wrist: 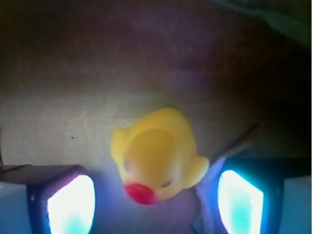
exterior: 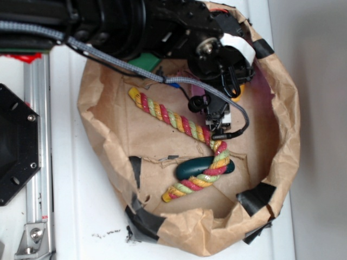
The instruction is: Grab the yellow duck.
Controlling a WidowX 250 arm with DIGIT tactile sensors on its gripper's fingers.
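Yellow glossy rubber duck (wrist: 156, 156) with a red beak sits on brown paper between the two lit fingers (wrist: 73, 204) of the pincer (wrist: 156, 207), which stand apart on either side without touching it. From outside, the pincer (exterior: 237, 89) hangs inside a crumpled brown paper bowl (exterior: 282, 146) holding a twisted yellow-red-green rope (exterior: 187, 127).

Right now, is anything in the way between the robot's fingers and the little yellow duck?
Some purple cloth is, on the right. In the wrist view the yellow duck sits on the brown paper between the two glowing fingers, with a bare gap on the left but purple cloth in the gap on the right. The rope toy and the dark green object lie elsewhere in the paper bin.
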